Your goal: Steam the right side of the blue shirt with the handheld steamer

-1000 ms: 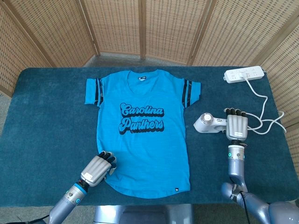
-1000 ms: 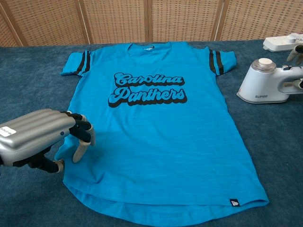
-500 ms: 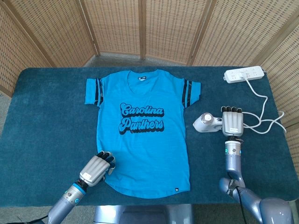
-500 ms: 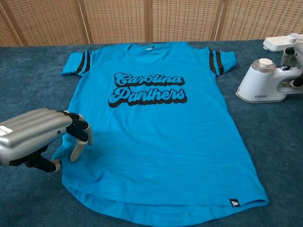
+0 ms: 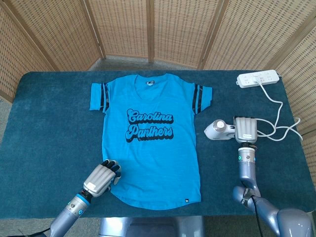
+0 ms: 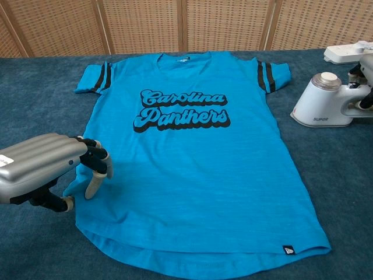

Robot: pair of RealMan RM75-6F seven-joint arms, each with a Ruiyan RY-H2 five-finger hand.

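Observation:
The blue shirt (image 5: 148, 143) (image 6: 192, 163) lies flat, chest print up, on the dark blue table cover. To its right stands the white handheld steamer (image 5: 217, 130) (image 6: 324, 102), on the cover and apart from the shirt. My right hand (image 5: 245, 129) (image 6: 366, 87) sits over the steamer's handle with its fingers curled around it; the chest view shows only its fingers at the frame edge. My left hand (image 5: 101, 178) (image 6: 48, 165) is at the shirt's lower left hem, fingers bent down with the tips touching the cloth, holding the shirt's edge.
A white power strip (image 5: 257, 79) (image 6: 345, 52) lies at the back right, and its white cord (image 5: 279, 121) loops down toward the steamer. Wicker screens (image 5: 158, 29) stand behind the table. The table's front edge (image 5: 158, 215) runs just below the shirt hem.
My right hand has shifted left over the steamer handle and its fingers have curled down around it; the steamer has moved slightly. The left hand has crept a little to the left.

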